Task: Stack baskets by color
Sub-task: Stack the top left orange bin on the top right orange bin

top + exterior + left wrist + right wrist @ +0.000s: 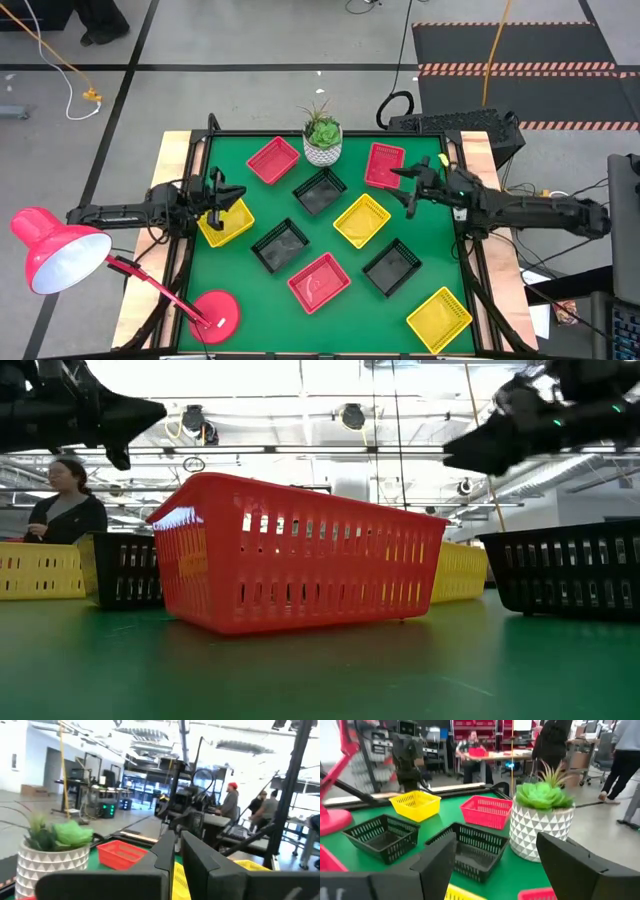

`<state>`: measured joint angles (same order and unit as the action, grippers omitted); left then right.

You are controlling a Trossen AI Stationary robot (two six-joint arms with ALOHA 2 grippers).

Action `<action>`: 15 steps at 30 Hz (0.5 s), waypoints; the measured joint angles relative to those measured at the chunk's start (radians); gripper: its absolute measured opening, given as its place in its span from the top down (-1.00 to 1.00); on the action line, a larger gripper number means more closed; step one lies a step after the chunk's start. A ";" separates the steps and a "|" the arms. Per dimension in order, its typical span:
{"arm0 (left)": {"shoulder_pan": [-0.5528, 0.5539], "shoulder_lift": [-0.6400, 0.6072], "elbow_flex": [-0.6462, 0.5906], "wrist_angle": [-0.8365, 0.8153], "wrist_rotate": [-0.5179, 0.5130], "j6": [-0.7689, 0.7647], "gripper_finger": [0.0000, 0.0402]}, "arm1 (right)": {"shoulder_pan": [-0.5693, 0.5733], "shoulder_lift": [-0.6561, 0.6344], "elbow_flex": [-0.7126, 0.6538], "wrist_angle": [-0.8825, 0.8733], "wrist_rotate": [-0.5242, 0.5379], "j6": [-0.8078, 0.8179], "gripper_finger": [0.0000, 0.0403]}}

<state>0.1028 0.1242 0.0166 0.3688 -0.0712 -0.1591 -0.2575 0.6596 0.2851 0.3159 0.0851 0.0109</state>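
Nine baskets lie singly on the green table. The red ones are at the far left (274, 159), the far right (384, 165) and the near middle (319, 282). The black ones (320, 191), (280, 246), (392, 267) lie in the middle. One yellow basket (361, 220) is central, one (439, 320) lies at the near right corner, and one (225, 222) lies at the left. My left gripper (232, 193) hovers shut above that left yellow basket, its fingers (165, 855) holding nothing. My right gripper (409, 189) stands open and raised beside the far right red basket, with nothing between its fingers (440, 860).
A white plant pot (322, 141) stands at the far middle of the table. A red lamp's round base (215, 314) rests on the near left corner, and its shade (55, 252) hangs off the table's left side. People move about in the room beyond.
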 joint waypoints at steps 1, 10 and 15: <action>0.000 0.001 0.010 -0.022 -0.012 0.007 0.74 | -0.003 0.060 0.053 -0.027 0.001 -0.007 -0.35; 0.000 0.156 0.264 -0.415 -0.165 0.040 -0.16 | -0.023 0.503 0.480 -0.324 0.026 -0.100 -0.33; 0.001 0.311 0.433 -0.515 -0.193 0.045 -0.57 | -0.038 0.642 0.676 -0.580 0.080 -0.123 -0.33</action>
<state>0.1037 0.4352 0.4492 -0.1467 -0.2641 -0.1139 -0.2955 1.3015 0.9610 -0.2638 0.1653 -0.1117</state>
